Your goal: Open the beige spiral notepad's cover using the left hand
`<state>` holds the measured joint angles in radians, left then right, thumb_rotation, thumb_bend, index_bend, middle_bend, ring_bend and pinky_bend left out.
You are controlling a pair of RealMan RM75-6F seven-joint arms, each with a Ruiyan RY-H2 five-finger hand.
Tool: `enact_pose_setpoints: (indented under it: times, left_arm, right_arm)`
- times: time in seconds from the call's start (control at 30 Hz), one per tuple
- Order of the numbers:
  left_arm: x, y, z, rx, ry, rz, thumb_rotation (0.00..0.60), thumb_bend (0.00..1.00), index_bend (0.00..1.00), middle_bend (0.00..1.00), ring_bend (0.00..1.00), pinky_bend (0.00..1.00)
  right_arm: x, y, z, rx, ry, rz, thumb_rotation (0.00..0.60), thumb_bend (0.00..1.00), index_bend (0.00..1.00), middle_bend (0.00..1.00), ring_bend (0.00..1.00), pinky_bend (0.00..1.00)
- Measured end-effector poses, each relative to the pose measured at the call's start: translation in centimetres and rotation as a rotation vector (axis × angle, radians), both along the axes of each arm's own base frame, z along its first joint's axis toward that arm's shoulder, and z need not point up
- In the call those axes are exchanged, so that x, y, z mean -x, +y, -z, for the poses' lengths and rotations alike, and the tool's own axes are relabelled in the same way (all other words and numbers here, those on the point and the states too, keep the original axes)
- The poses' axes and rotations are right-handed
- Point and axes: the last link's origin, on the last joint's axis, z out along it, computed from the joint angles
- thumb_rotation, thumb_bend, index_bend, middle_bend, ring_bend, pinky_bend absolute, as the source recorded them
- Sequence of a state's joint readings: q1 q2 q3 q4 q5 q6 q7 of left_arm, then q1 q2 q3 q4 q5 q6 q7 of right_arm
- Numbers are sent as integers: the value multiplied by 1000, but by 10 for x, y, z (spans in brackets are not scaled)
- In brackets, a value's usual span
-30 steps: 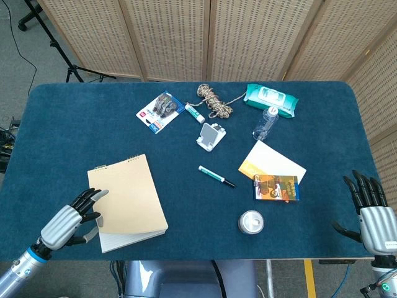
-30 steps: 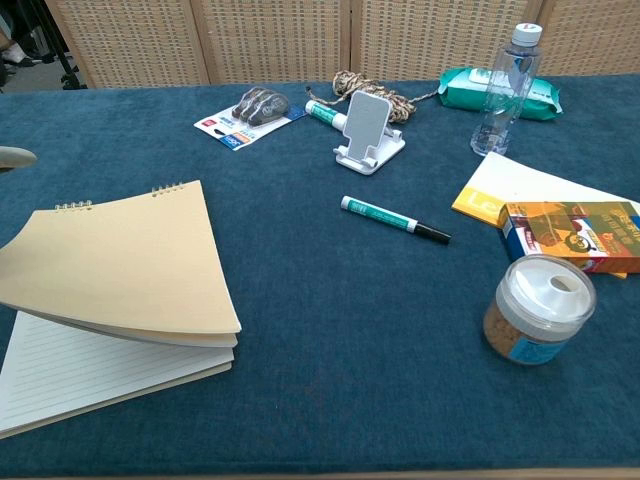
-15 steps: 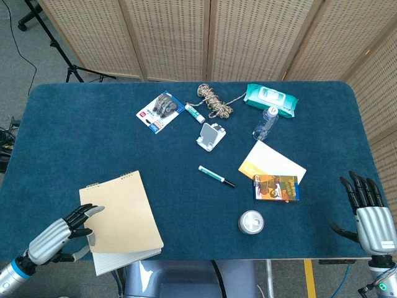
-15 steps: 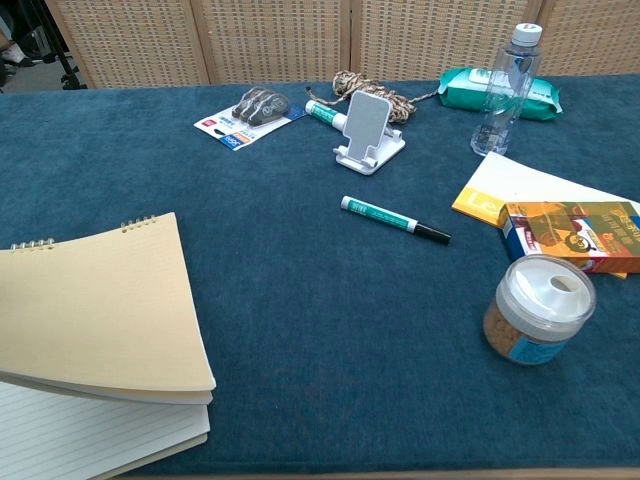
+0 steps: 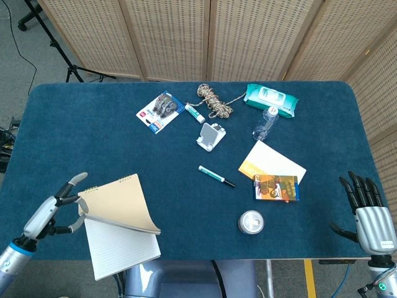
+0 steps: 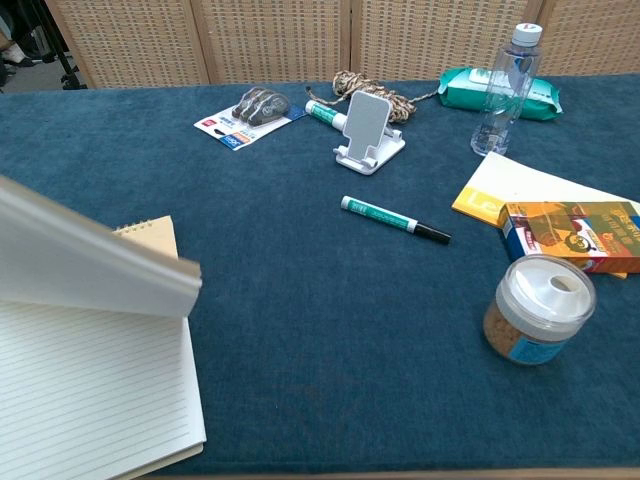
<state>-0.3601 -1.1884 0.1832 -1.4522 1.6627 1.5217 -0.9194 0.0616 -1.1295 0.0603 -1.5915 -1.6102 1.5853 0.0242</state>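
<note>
The beige spiral notepad (image 5: 118,205) lies at the table's front left, its cover and several sheets lifted and swung up toward the spiral edge. Lined white paper (image 5: 121,248) shows beneath. My left hand (image 5: 53,211) grips the lifted stack at its left edge. From the chest camera the raised stack (image 6: 95,262) appears edge-on above the lined page (image 6: 95,395); the left hand is outside that view. My right hand (image 5: 367,214) stays at the front right edge, fingers spread, holding nothing.
A green marker (image 5: 216,176), a white phone stand (image 5: 211,136), a round jar (image 5: 251,221), a small orange box (image 5: 276,187) on a yellow-white booklet (image 5: 273,161), a water bottle (image 5: 265,121), a wipes pack (image 5: 270,99), rope (image 5: 214,100) and a blister pack (image 5: 158,112) occupy the middle and back.
The left hand pulled the notepad toward the front left edge, then lifted the cover with several sheets up and back, exposing a lined page. The right hand barely moved.
</note>
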Motion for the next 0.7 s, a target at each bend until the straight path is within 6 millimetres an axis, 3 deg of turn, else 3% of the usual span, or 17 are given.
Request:
enact_pose_setpoints:
  times: [0.47,0.7]
  left_arm:
    - [6,95,-23,-204,-59,-254,600,622,817,0,0,0]
    - [17,130,-23,-259,-14,-365,600,622,817,0,0,0]
  right_arm:
    - [1,-1,1,-3,3,6,600,0,0,0,0,0]
    - [2,-3,2,-3,6,14,600,0,0,0,0,0]
